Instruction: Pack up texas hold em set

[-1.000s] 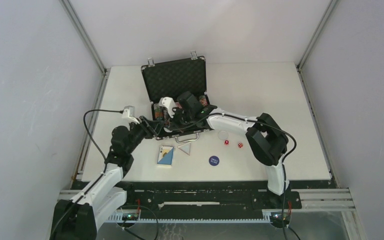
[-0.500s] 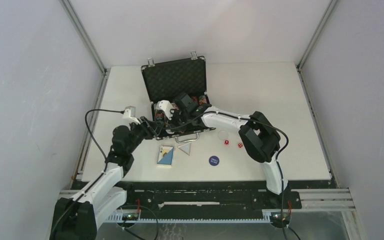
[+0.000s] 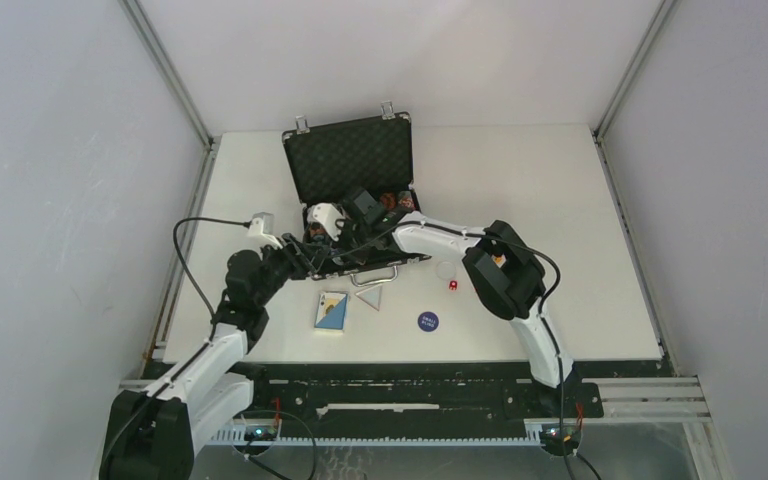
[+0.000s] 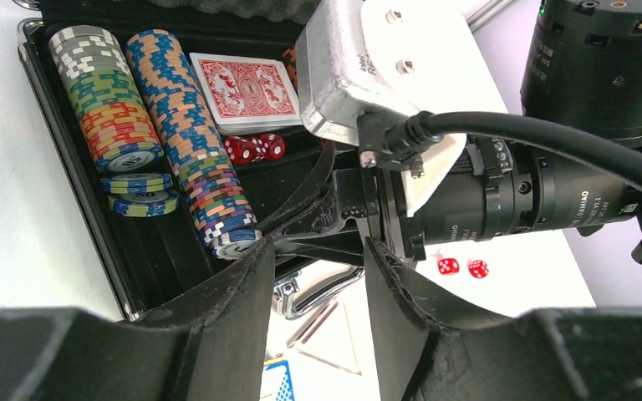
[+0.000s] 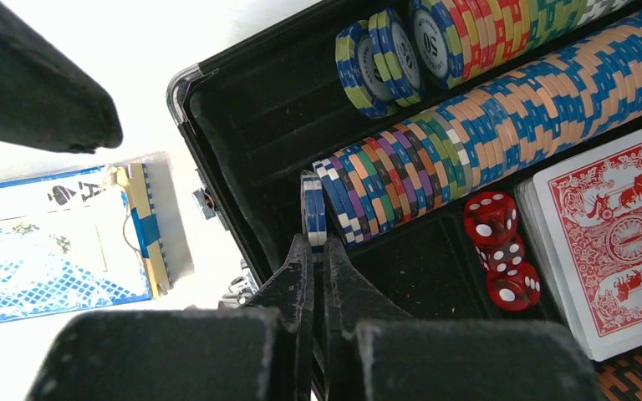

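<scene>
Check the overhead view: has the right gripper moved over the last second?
Yes. The right gripper, shut on a poker chip, moved down a little into the open briefcase; the briefcase stayed put.

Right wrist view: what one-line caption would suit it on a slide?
Right pincer holding a striped chip at the end of the chip row in the case, beside red dice.

Robotics lab cell — white worktable (image 3: 560, 200), bare grey walls (image 3: 50, 200), aluminium frame posts (image 3: 165, 70), black mounting rail (image 3: 410, 388)
</scene>
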Controlling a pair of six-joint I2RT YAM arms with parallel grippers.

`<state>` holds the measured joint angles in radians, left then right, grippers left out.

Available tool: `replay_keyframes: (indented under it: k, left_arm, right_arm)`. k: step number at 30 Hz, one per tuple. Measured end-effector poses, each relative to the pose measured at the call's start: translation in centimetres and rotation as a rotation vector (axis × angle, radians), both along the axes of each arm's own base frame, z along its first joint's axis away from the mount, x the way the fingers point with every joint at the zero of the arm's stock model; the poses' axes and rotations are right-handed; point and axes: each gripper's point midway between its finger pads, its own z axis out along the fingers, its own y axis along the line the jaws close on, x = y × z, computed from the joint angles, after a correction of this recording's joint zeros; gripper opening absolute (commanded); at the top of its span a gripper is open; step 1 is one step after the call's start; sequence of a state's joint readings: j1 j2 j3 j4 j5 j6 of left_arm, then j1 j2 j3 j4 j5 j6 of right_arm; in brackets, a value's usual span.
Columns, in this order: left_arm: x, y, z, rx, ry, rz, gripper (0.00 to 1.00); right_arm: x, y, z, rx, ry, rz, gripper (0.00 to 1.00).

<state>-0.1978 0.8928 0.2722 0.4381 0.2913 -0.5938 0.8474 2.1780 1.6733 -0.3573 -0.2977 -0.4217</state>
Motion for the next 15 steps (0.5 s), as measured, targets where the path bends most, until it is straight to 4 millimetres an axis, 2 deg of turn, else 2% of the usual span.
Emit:
replay_keyframes:
  k: [3, 6, 8, 11, 12, 15]
  left_arm:
    - [0.01, -0.01, -0.13, 0.001, 0.005, 0.0, 0.48]
    - [0.02, -0.02, -0.27, 0.002, 0.009, -0.001, 0.49]
    - [0.03, -0.02, -0.38, 0.003, 0.013, -0.001, 0.49]
    - [-0.02, -0.06, -0.54, 0.004, 0.019, -0.004, 0.49]
    - [-0.05, -0.11, -0.59, 0.004, 0.021, -0.008, 0.49]
    - [-0.21, -0.21, -0.8, 0.004, 0.03, -0.018, 0.49]
  right_arm:
    - [0.05, 0.0, -0.26, -0.009, -0.001, 0.004, 0.01]
    - [0.07, 0.05, -0.3, -0.018, -0.016, 0.008, 0.1]
    - [0.1, 0.04, -0.36, -0.026, -0.026, 0.008, 0.24]
    - [0.34, -0.07, -0.39, -0.036, -0.039, -0.004, 0.29]
    - [0.3, -0.21, -0.46, -0.04, -0.033, -0.008, 0.37]
    - [0.51, -0.39, -0.49, -0.043, -0.031, -0.028, 0.41]
